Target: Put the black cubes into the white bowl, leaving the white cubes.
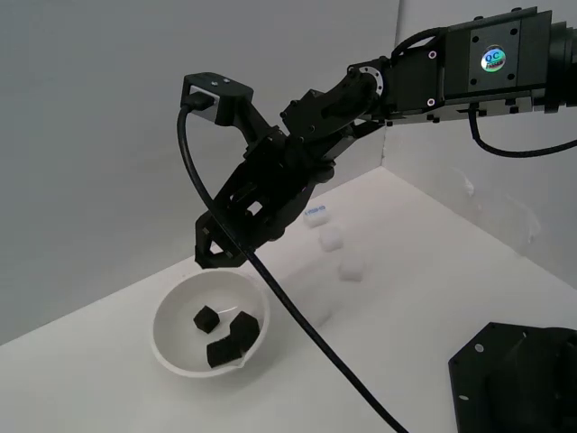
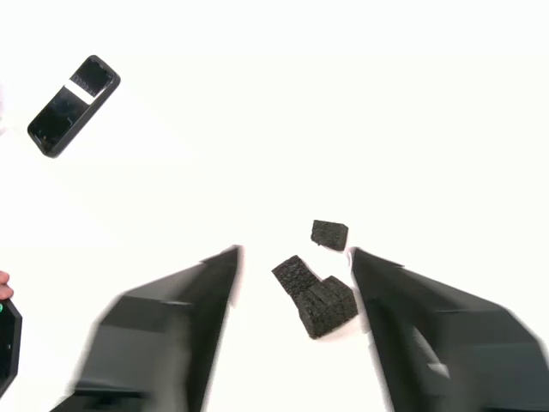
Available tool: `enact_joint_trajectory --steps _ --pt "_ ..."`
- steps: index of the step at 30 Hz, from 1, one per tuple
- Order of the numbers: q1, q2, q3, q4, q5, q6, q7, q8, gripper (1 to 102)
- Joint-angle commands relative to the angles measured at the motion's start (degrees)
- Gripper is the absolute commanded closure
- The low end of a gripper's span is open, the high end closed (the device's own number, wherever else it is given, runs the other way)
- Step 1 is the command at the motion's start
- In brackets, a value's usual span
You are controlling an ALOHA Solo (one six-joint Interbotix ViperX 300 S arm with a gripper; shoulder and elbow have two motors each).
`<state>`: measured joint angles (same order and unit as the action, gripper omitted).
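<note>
White tabletop [image 1: 433, 271] holds white bowl [image 1: 176, 316] containing three black cubes [image 1: 233, 338]; pincer [image 1: 216, 253] above, spread, empty.

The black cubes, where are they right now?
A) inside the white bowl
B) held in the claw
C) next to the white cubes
A: all three black cubes lie inside the white bowl, and the claw above it is open and holds nothing.

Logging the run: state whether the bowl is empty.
Not empty. The white bowl holds three black cubes; the open gripper hovers above.
</note>
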<state>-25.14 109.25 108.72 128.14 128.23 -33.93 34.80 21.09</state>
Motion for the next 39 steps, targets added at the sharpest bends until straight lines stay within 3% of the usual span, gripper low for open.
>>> enact_joint_trajectory --steps 1,4,5,8,13,19,39 --pt "1.1 2.6 3.1 -0.4 -0.7 -0.4 0.2 0.6 71" --pt "3.4 4.4 4.9 0.8 0.4 0.4 0.2 1.2 97" --pt "4.5 5.3 5.7 1.4 1.0 0.9 0.2 1.5 100" --pt "8.1 8.1 8.6 3.7 3.2 1.9 -0.1 3.3 100" --pt "15.1 14.9 15.4 9.1 9.0 2.0 -1.7 8.1 100" --pt "21.9 22.4 22.9 15.6 15.6 2.0 -1.7 11.2 100" --pt "27.6 40.3 40.8 27.0 26.8 2.5 -1.7 12.6 100"
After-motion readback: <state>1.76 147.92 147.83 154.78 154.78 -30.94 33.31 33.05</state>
